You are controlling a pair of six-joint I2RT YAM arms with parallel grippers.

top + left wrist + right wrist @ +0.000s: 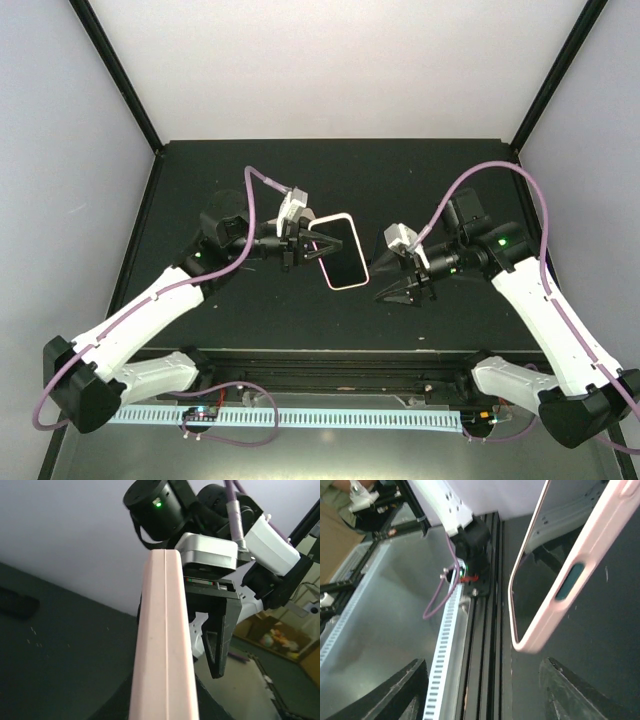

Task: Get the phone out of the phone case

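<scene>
The phone [340, 252], dark screen up, sits inside its pink phone case [361, 262] and is held tilted above the black table. My left gripper [303, 245] is shut on the case's left end. In the left wrist view the case's pink edge [162, 645] runs straight up the middle. My right gripper [398, 297] stands open just right of the case's near corner, apart from it. In the right wrist view the case [580, 555] and the screen [540, 580] hang ahead of my spread right gripper [485, 695], which has nothing between its fingers [395, 690].
The black table [450, 170] is bounded by black frame posts and white walls. A metal rail with a white slotted strip [300, 416] runs along the near edge, over a grey trough [385, 630].
</scene>
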